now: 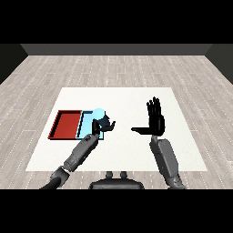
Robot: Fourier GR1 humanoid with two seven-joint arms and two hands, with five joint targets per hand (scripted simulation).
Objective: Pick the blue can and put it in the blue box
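Head view: left hand (pixel 103 124) is curling around the blue can (pixel 98 113) and holding it over the blue tray (pixel 85 124), apparently for release there; right hand (pixel 156 119) is idling apart, fingers straight, beside no object; red tray (pixel 65 124) adjoining.

Single head view, high behind the white table (pixel 136 98), facing down and forward. Whole tabletop visible, wood floor beyond it. Forearms enter from the near edge corners.

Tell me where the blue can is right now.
In the head view the blue can is left of centre, held in the left hand over the light blue tray, beside the red tray.
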